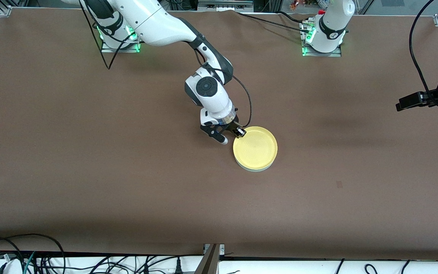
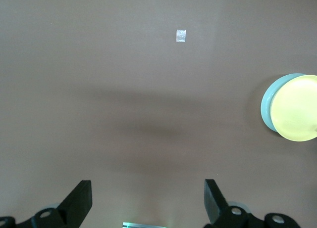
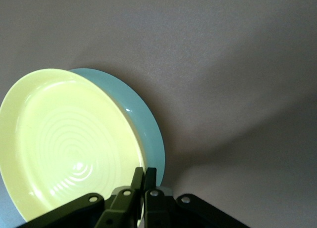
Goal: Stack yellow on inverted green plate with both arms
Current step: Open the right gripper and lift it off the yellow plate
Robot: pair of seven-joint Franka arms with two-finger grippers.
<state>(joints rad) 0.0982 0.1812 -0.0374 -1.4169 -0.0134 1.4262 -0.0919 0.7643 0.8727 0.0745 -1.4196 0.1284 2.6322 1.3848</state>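
We see the yellow plate [image 1: 256, 147] lying flat near the middle of the brown table [image 1: 89, 160], hollow side up, its rim raised and the ringed inner floor showing in the right wrist view [image 3: 69, 149]. Being round, it has no long axis to speak of. It sits on top of the green plate [image 1: 255, 168], of which the front view shows only a thin pale crescent at the edge nearest that camera. In the right wrist view the green plate [image 3: 143, 124] shows as a band along one side of the yellow one, and in the left wrist view we find the same pair, the yellow plate [image 2: 297, 109] on the green plate [image 2: 267, 107], slightly off centre from each other.

The right gripper [image 1: 239, 132] is down at the yellow plate's rim, on the part toward the robots' bases and the right arm's end of the table. Its fingers [image 3: 137, 181] are pressed together on that rim, one inside the plate and one outside.

The left gripper [image 2: 148, 201] waits with its fingers spread wide, hanging over bare table well apart from the plates, toward the left arm's end. A small pale square of tape [image 2: 182, 35] lies on the table below it.
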